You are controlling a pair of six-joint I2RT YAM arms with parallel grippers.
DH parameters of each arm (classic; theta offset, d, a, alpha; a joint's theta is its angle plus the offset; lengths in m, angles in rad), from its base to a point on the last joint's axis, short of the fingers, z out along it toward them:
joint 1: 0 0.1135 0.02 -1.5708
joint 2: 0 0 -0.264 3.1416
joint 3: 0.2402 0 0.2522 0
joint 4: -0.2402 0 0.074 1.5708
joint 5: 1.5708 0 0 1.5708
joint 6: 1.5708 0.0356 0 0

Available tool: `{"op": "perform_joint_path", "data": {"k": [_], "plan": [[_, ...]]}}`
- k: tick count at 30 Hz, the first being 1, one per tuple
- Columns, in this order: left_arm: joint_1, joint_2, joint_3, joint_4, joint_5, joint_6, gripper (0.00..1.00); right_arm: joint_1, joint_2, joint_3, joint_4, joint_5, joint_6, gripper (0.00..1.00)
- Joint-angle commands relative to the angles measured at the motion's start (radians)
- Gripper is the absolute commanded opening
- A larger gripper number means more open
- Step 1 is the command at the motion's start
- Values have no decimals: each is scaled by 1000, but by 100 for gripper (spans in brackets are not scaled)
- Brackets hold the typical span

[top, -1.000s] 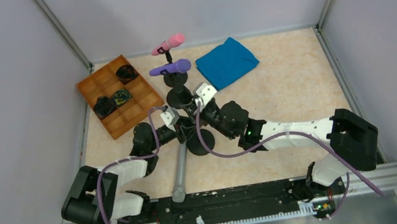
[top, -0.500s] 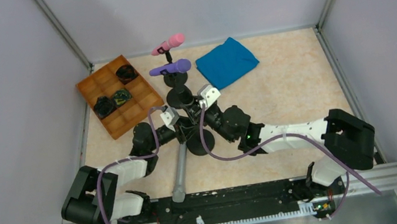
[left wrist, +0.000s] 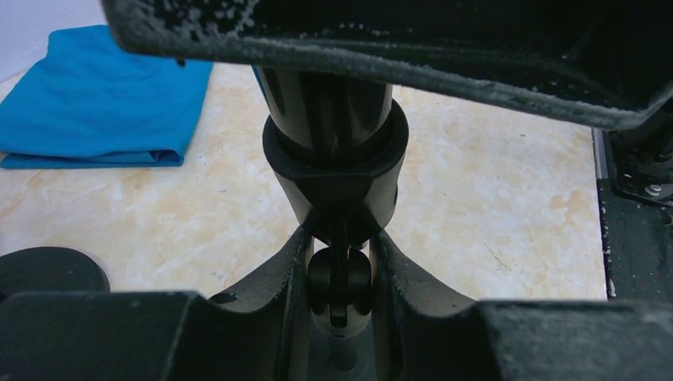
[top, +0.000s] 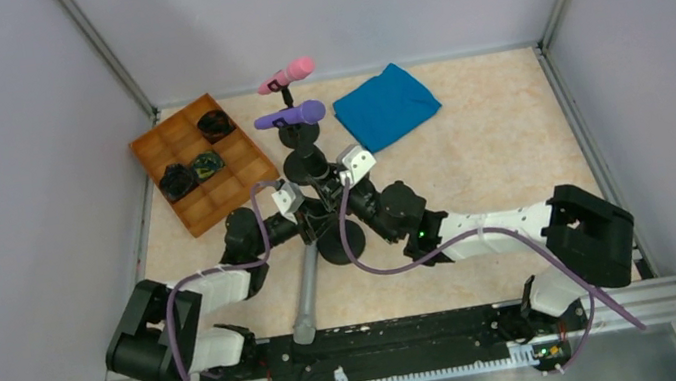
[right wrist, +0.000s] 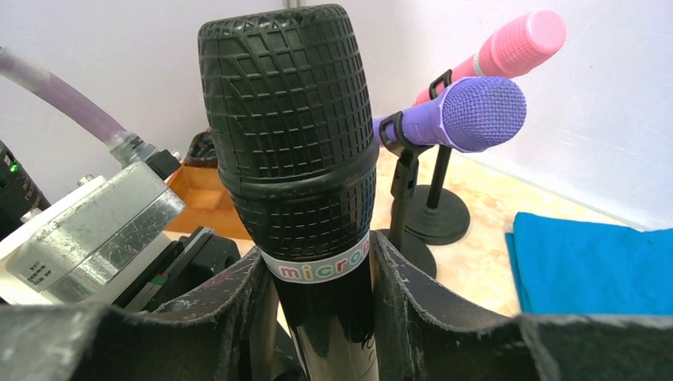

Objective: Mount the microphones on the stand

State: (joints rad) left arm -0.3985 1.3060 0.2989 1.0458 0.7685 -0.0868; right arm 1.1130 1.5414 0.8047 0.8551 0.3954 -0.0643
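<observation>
Arms both reach inward and meet at the near stand (top: 340, 243). The left gripper (left wrist: 340, 262) is clamped on its clip joint. The right gripper (right wrist: 321, 270) pinches the black microphone (right wrist: 290, 135) upright at that stand. Microphones number three: the pink microphone (top: 288, 74) and purple microphone (top: 290, 115) sit clipped on two farther stands (right wrist: 435, 221).

free: right tabletop (top: 511, 155) | blocked: far-side purple microphone (top: 297, 114), tray (top: 180, 138)
</observation>
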Motion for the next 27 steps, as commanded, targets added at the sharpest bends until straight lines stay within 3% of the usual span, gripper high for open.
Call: {"op": "perform_joint_path", "data": {"k": [1,5,14,20,27], "plan": [[50,37,32,69,-25,11,0,83,144,-167,-710,-61,88,0],[51,69,51,80,39,13,0,91,89,-109,-697,-52,-19,0],[50,82,49,88,42,8,0,105,35,-46,-593,-72,-242,0],[49,84,40,100,35,4,0,105,44,-12,-658,-82,-356,0],[50,83,38,106,31,2,0,105,59,-16,-733,-48,-381,0]]}}
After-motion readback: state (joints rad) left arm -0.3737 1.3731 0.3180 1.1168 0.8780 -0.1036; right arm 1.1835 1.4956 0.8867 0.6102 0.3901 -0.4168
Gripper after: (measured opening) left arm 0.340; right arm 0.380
